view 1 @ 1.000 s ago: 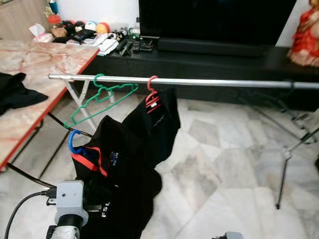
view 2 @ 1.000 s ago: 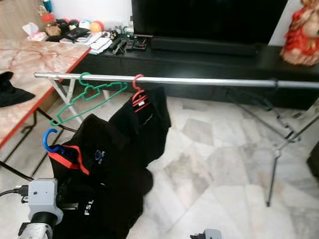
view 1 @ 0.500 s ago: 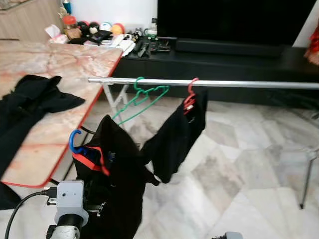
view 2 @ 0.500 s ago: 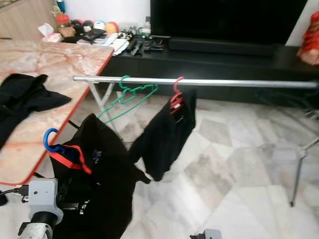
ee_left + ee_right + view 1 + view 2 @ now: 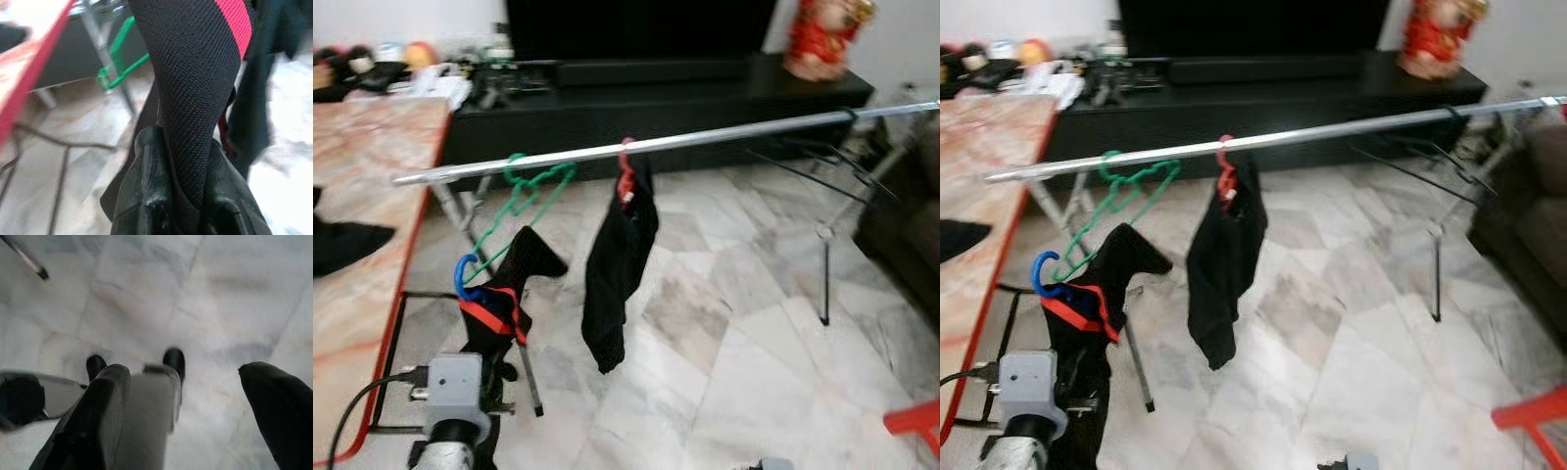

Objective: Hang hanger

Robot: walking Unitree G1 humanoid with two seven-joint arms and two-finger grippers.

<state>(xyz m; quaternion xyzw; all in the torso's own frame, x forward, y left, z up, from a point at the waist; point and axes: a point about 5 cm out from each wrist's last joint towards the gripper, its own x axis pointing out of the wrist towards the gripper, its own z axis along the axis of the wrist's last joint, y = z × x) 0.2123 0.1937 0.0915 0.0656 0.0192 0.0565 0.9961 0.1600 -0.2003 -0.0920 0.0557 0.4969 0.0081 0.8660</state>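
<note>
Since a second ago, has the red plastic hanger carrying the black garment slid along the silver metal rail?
No. The red plastic hanger still hangs on the silver metal rail just right of the green plastic hanger; the camera turned.

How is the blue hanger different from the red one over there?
The blue hanger is off the rail, held low with its black garment in the left end effector; the red hanger is hooked on the rail. The blue hook is free, the red one rests over the bar. Both carry dark clothing.

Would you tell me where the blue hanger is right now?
The blue hanger is low on the robot's left, below the rail, carrying a black garment pinched in the left claw.
</note>
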